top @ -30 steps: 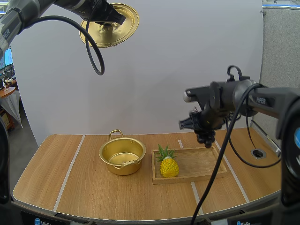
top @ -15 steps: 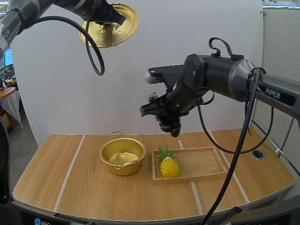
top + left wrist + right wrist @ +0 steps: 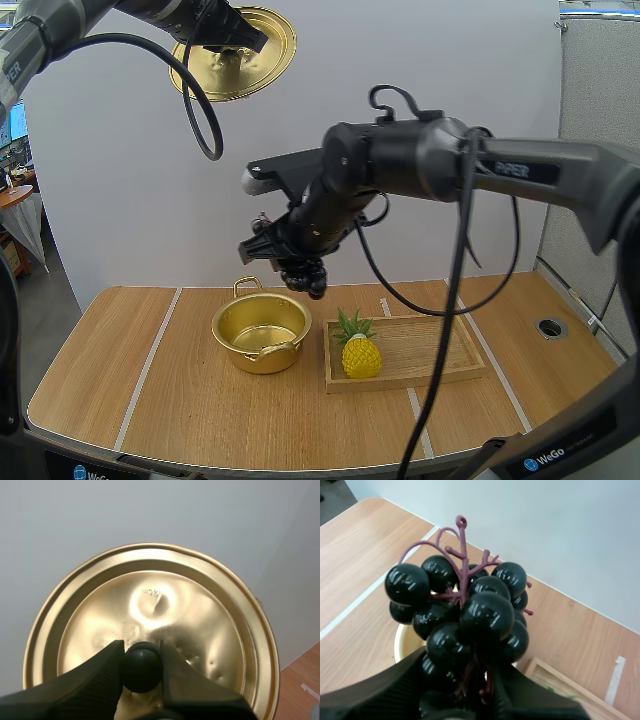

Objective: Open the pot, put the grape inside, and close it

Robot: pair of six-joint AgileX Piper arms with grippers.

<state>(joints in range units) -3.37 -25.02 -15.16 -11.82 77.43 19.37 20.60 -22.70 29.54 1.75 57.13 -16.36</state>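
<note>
Two grippers, both loaded. Left gripper (image 3: 142, 652): fingers pinch the black knob (image 3: 142, 672) of the gold lid (image 3: 150, 595), which is held high and well clear of the counter (image 3: 200, 420). Right gripper (image 3: 285, 258): clamped across the body of the grape bunch (image 3: 470, 615), with dark berries and the purple stem sticking out past the fingertips.

Grapes hang in the air above the right rim of the open pot (image 3: 260, 335), roughly between pot and wooden tray (image 3: 425, 350). They are not over the pot's centre, as far as the high view tells. Pot stands lidless on the counter and looks empty from what shows. A yellow toy pineapple (image 3: 361, 357) sits at the tray's left end, close to the pot.

Handling, my read:
- **Grapes:** The bunch looks like glossy plastic. I judge it light, with hard, slick berries and a thin, somewhat springy stem.
- **Where to hold:** Fingers across the cluster body is the sound hold. A single berry would likely squirt out, and the stem alone might bend or swing. Present grip looks deep enough.
- **Placing:** The bunch is bulky against the pot mouth but should fit. Lower it in before letting go, since round berries may bounce or roll off the rim.
- **Lid:** Thin, stiff metal, probably light. The knob is the only sensible hold, and it can pivot in the pinch, so set the lid down level.
</note>
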